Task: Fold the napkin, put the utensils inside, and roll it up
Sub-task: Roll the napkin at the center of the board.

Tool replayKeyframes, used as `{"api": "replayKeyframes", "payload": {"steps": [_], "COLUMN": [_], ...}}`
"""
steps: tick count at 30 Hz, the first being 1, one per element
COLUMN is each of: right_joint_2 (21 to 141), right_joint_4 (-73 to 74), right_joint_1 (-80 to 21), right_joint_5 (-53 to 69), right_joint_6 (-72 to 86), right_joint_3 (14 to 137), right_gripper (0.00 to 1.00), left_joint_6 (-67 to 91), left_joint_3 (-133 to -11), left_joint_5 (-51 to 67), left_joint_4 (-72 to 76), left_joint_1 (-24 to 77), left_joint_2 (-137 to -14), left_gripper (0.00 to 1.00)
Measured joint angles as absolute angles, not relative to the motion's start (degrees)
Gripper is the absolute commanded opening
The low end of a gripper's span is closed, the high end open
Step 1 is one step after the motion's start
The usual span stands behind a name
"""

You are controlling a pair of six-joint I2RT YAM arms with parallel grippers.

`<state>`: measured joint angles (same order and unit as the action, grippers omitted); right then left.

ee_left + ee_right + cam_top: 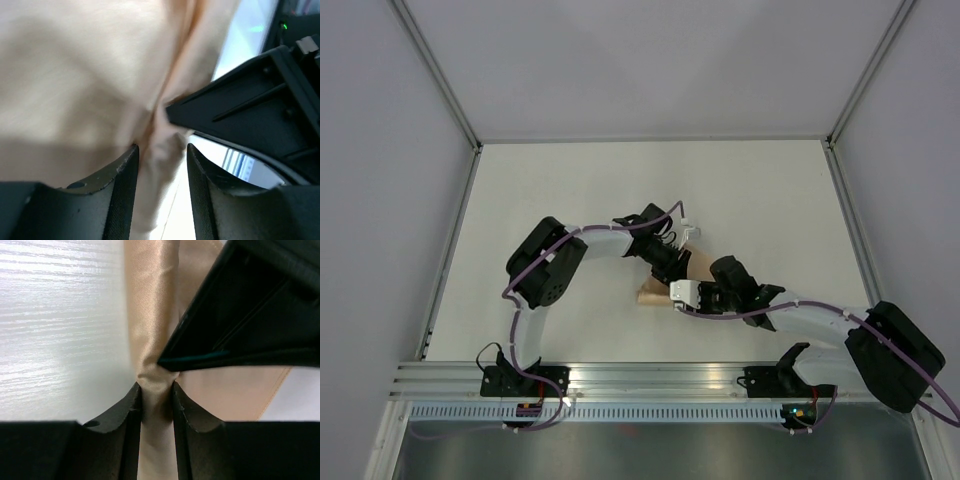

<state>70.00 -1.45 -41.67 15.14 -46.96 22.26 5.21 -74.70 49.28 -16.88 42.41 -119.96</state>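
1. Both arms reach in from the near edge and meet around the middle of the white surface [570, 180], their wrists crowded close together.
2. The napkin [655, 294] lies under and between them, folded into a broad peach shape. One end pokes out to the left of the right arm's wrist, and another patch shows just beyond the left arm's wrist.
3. Right claw [156, 390]: pinching the napkin. A long ridge of cloth runs down between its two fingers [127, 425] and narrows where they squeeze it. The fabric touches both inner faces.
4. Just past that pinch, a dark finger of the other arm lies across the cloth, its tip touching the ridge.
5. Left claw [162, 152]: spread. A fold of napkin passes between its fingers [122, 195], with a pale sliver of surface showing between the cloth and one finger lower down.
6. From the left wrist, the cloth fills most of the view and is blurred. The right arm's black claw sits close in on the right.
7. The cloth looks smooth and slightly shiny, with a stitched hem along one edge.
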Motion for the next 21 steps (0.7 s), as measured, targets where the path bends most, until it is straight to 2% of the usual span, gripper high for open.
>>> {"api": "replayKeyframes", "payload": {"steps": [7, 15, 21], "right_joint_2": [75.42, 83.55, 92.42], "right_joint_4": [7.11, 18.02, 28.42], "right_joint_1": [-35.73, -29.28, -26.06], "right_joint_5": [23.57, 32.51, 38.39], "right_joint_6": [-47.94, -50.76, -54.48], "right_joint_3": [29.30, 38.24, 47.42], "right_gripper": [0.04, 0.03, 0.02], "left_joint_6": [13.52, 22.59, 23.35], "left_joint_3": [-65.84, -50.52, -40.45], "left_joint_5": [41.32, 25.43, 15.90], "left_joint_4": [-7.88, 6.61, 15.68], "left_joint_1": [37.17, 30.41, 30.57], "left_joint_2": [-112.03, -95.44, -85.12], "left_gripper": [0.50, 0.52, 0.54]}}
